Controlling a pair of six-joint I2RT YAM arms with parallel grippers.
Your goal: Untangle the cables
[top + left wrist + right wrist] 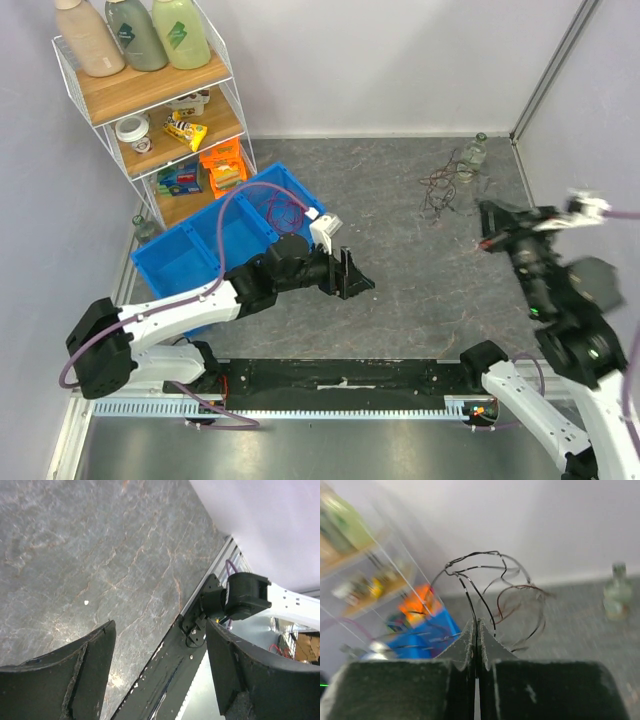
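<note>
thin black and red cables (481, 597), loose loopy tangle, pinched by right gripper (477, 628)

The left arm (170, 318) and right arm (535, 405): white links, black joints, mauve hoses (217, 250), rough black jaws.

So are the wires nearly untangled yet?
Not nearly. Done: some red wire already lies in the blue bin. In hand: the right gripper is shut on a loopy bunch of black and reddish wires. Left: that bunch looks knotted, a tangle shows by the glass bottle, maybe the same one, and the left gripper is open and empty.
</note>
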